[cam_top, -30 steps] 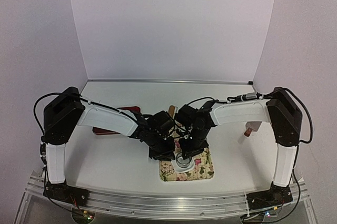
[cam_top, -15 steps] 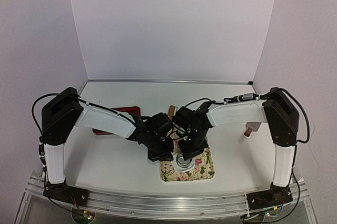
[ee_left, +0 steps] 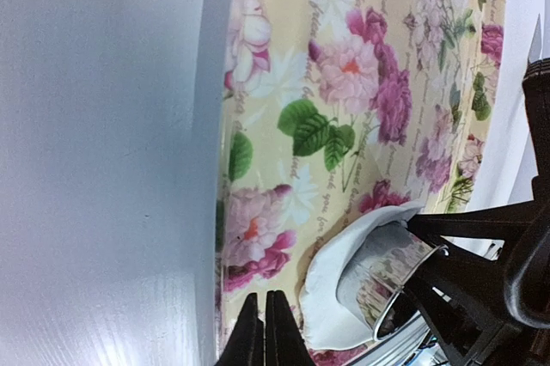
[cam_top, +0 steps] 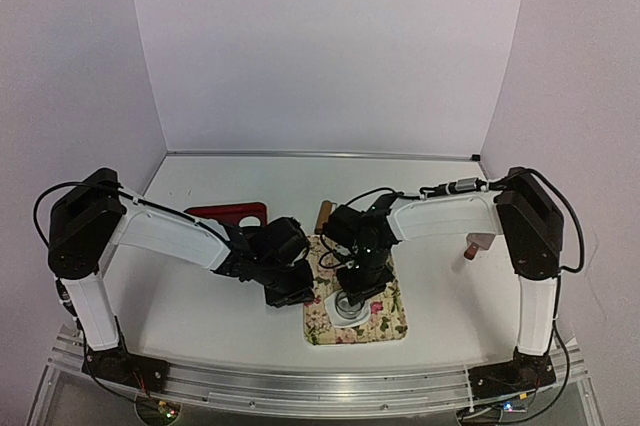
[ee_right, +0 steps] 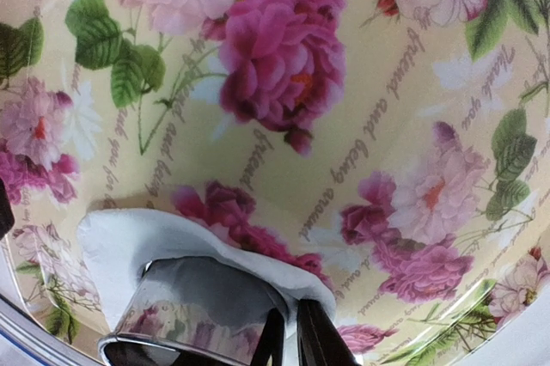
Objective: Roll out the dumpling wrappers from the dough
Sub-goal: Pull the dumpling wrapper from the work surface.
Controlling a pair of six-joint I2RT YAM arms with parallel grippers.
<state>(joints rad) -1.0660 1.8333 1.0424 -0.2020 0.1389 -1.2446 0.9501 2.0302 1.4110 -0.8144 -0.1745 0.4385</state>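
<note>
The left pincer has drawn back to its own side. A second ago it crowded in beside the right pincer over the middle of the floral mat. Now it hangs at the mat's left edge, its jaws clenched on nothing, with the bare table to its left. That arm's shoulder has also swung outward and lower, which uncovers the mat's far left corner. The right pincer has barely shifted. Its fingers are pinched on the wall of the ring cutter, which stands directly under it, set into the dough. The dough is a thin white sheet spreading from the ring's foot, just ahead of the left pincer's tips and slightly to their right. The cutting step now seems left to the right arm alone, probably pressing or lifting the ring. A cut-out round shows on the red tray at the back left.
</note>
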